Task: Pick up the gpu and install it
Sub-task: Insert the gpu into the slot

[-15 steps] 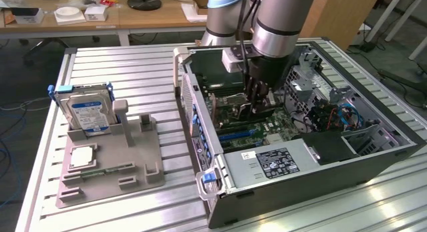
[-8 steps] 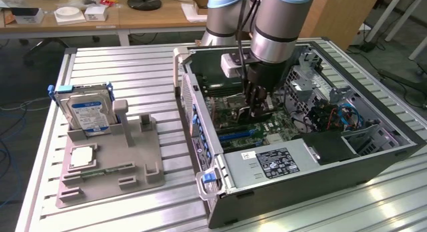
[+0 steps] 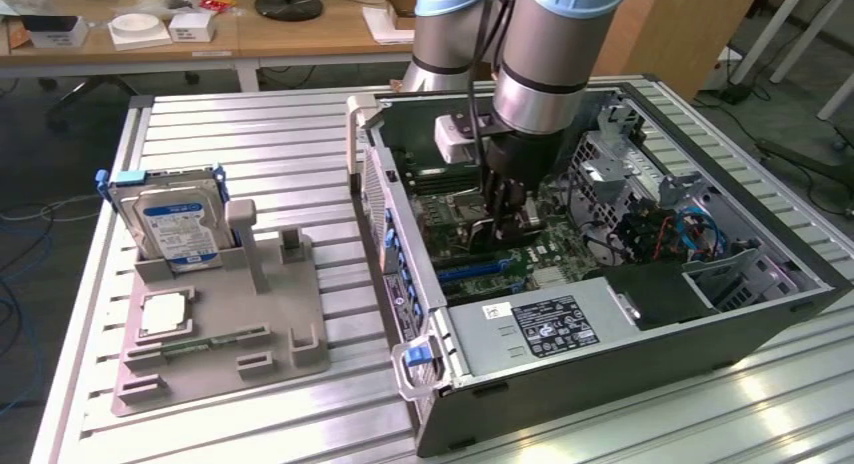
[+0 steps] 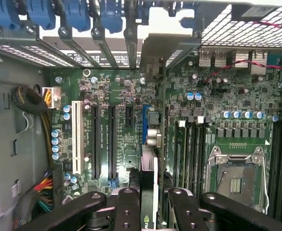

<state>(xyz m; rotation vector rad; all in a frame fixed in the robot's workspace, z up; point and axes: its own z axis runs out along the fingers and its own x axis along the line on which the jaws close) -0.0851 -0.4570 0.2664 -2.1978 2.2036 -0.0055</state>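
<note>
Gripper (image 4: 148,211) clenched on the graphics card (image 4: 149,166) inside the computer case (image 3: 641,354). I hold it on edge so it runs along the blue slot (image 4: 144,122) of the motherboard (image 4: 107,96), its metal bracket (image 4: 155,50) towards the rear openings; whether it is seated I cannot tell

- gripper (image 4: 149,195): black throughout.
- gpu (image 4: 149,168): pale grey edge, green logo noted at one end.
- motherboard (image 4: 121,144): dark green; slots black, one white, one blue.
- card latches (image 4: 78,12): blue.
- wire pair (image 4: 227,67): red and black, twisted.
- hard drive (image 3: 178,224): silver, blue-and-white label.
- holder tray (image 3: 220,354): plain grey.
- case (image 3: 641,354): dark grey.
- power supply (image 3: 494,329): silver, black label.
- table (image 3: 267,144): silver, ribbed stripes.
- arm (image 3: 561,44): silver-grey, light blue bands.
</note>
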